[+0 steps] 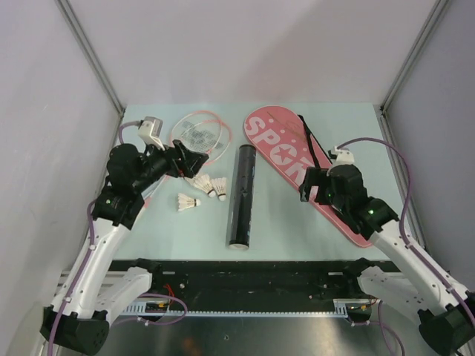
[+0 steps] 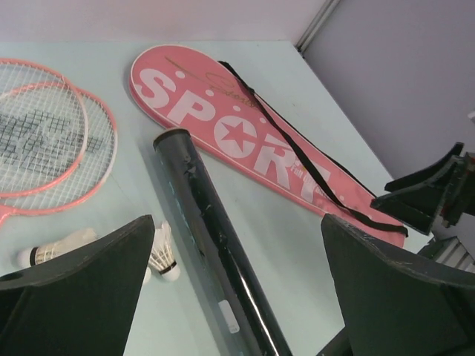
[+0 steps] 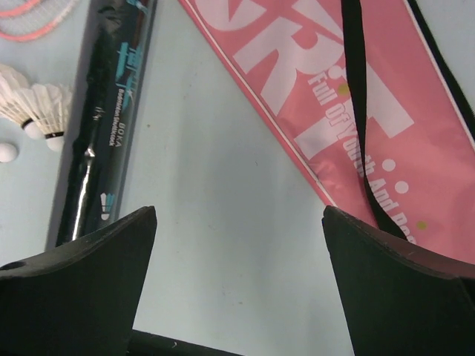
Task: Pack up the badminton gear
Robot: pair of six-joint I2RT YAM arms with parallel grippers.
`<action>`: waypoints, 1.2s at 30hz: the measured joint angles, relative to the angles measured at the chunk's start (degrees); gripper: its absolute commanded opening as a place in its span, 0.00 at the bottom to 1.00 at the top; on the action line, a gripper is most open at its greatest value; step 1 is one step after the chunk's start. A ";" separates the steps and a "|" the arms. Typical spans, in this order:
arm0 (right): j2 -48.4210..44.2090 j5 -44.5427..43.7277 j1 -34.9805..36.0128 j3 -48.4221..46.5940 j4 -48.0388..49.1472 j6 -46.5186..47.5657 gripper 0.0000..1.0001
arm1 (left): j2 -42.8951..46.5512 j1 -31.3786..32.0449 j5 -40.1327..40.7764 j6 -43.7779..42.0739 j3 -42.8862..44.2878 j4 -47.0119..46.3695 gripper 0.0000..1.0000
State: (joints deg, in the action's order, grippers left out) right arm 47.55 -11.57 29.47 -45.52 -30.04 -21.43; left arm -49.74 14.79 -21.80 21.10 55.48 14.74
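Two pink-white rackets lie at the far left; their heads show as two overlapping hoops in the left wrist view (image 2: 44,141). The black tube (image 1: 241,194) lies in the middle of the table. The pink "SPORT" cover (image 1: 286,152) with its black strap lies to the right. Three white shuttlecocks (image 1: 189,202) lie left of the tube. My left gripper (image 1: 193,159) is open and empty above the shuttlecocks, facing the tube (image 2: 211,230). My right gripper (image 1: 306,185) is open and empty over the cover's left edge (image 3: 356,111).
The pale table (image 1: 171,230) is walled by grey panels left, right and behind. A black rail (image 1: 245,285) runs along the near edge between the arm bases. The right gripper's fingers (image 2: 427,196) show in the left wrist view.
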 measured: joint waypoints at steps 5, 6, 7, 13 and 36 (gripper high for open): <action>8.39 1.84 0.44 -0.17 3.89 -3.37 1.00 | 1.44 0.00 0.31 1.20 -1.84 1.40 1.00; 11.10 2.21 0.90 -0.50 5.81 -4.79 1.00 | 1.84 0.00 0.55 1.44 -2.38 1.81 1.00; 14.08 2.64 1.46 -1.01 7.91 -6.27 1.00 | 2.32 0.00 0.72 1.57 -2.89 2.49 1.00; 31.06 6.80 4.28 -5.05 22.10 -15.43 1.00 | 5.64 0.00 1.92 2.56 -4.20 5.51 1.00; 73.81 3.54 8.55 -42.29 16.96 -22.16 0.99 | 8.20 0.07 -0.04 6.05 -7.93 7.72 1.00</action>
State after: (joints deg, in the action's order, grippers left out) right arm 121.36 -8.03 38.02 -87.81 -13.08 -43.59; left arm -41.54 14.85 -21.85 27.16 47.55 22.46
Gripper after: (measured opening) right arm 0.994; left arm 0.996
